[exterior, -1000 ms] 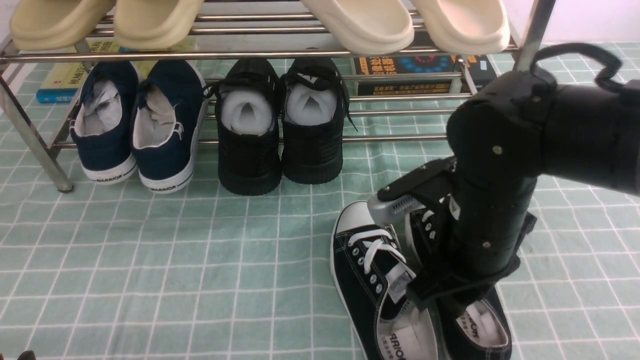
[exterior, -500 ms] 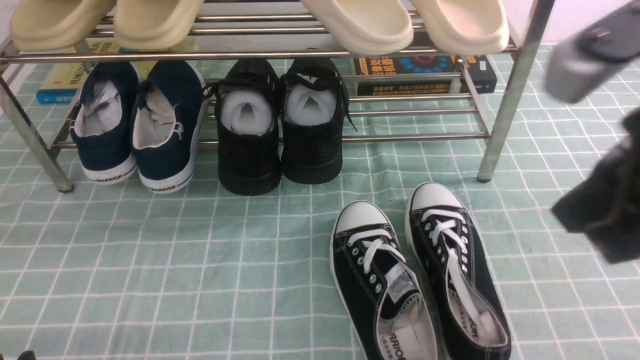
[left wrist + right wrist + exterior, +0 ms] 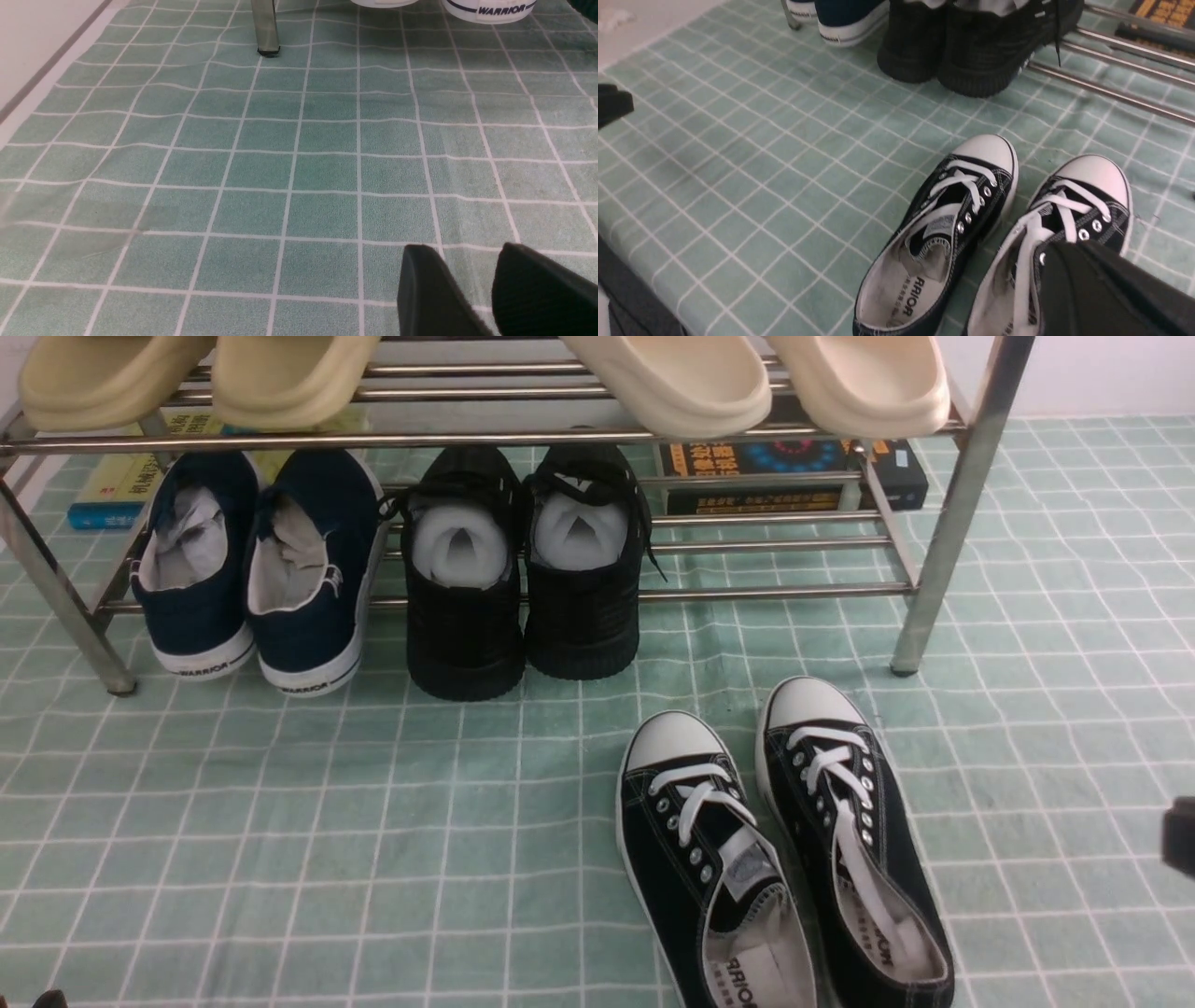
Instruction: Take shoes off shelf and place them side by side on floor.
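Observation:
Both black canvas shoes with white laces and toe caps stand side by side on the pale green floor (image 3: 373, 821), toes toward the shelf (image 3: 952, 504): one shoe (image 3: 700, 859) on the left, the other (image 3: 850, 821) on the right. In the right wrist view they are the left one (image 3: 943, 219) and the right one (image 3: 1083, 196). My right gripper (image 3: 1064, 254) is raised off to the right, clear of the shoes, shut and empty. My left gripper (image 3: 467, 254) hovers open over bare floor, far to the left, holding nothing.
A navy pair (image 3: 252, 569) and an all-black pair (image 3: 523, 579) stand on the shelf's lower tier, heels toward me. Cream slippers (image 3: 672, 383) sit on the top tier. Books (image 3: 794, 476) lie behind the rack. A sliver of the right arm (image 3: 1181, 835) shows at the edge.
The right arm has lifted off the right shoe and pulled back to the right, almost out of the front view. Its gripper has shut. Both shoes stay on the floor.

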